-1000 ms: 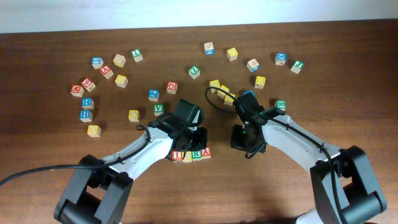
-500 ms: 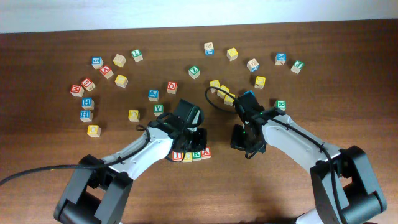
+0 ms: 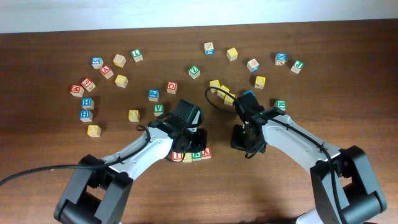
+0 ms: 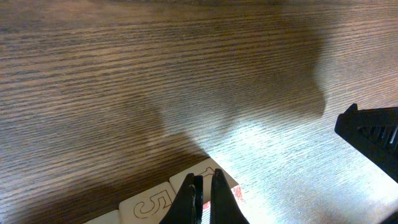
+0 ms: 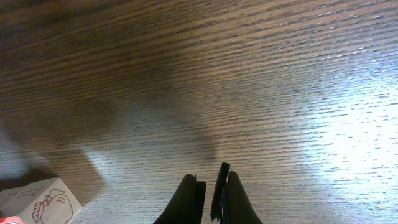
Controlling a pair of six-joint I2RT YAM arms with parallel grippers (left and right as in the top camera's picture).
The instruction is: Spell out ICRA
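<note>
Left gripper (image 4: 206,182): clenched, grasping nothing, hanging over the block row (image 3: 191,154) lying on the table (image 3: 348,74). Right gripper (image 5: 208,180): likewise clenched empty, hovering over bare wood beside the row. Row's letters: left arm (image 3: 140,152) is partly covering them; left wrist view is cutting blocks off.

block row (image 3: 198,154): table (image 3: 348,93) front-centre | loose blocks (image 3: 121,81): scattered behind
</note>
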